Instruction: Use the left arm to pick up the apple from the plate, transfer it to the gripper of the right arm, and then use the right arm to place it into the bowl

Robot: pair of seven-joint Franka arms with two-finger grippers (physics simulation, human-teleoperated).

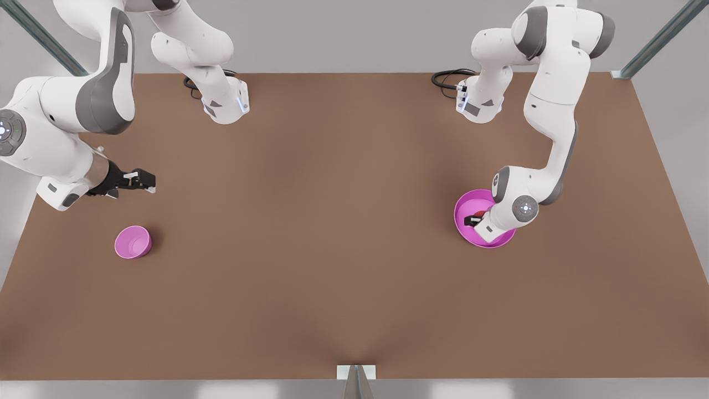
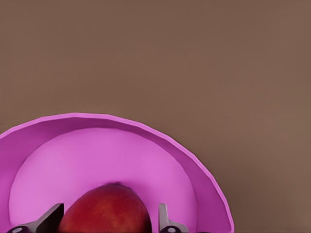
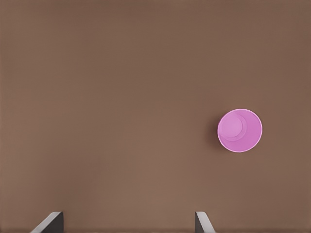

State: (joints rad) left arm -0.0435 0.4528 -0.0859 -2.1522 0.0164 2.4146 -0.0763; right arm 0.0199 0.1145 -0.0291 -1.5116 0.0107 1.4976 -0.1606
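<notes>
The red apple (image 2: 104, 211) lies on the wide pink plate (image 2: 97, 145), and my left gripper (image 2: 104, 224) is down over it, open, with one finger on each side of the fruit. On the front view's right the plate (image 1: 464, 206) holds the apple (image 1: 478, 213), partly hidden under the left gripper (image 1: 473, 219) and its white hand. My right gripper (image 1: 147, 181), on the silver-cuffed arm, hangs open and empty at the front view's left, a little behind the small pink bowl (image 1: 133, 242). The bowl (image 3: 239, 130) sits well off to one side of the right gripper (image 3: 126, 224).
Both arm bases (image 1: 224, 105) (image 1: 479, 105) stand at the back of the brown table (image 1: 332, 249), each with a black cable. A metal bracket (image 1: 356, 372) sits at the front edge. A wide stretch of bare tabletop separates plate and bowl.
</notes>
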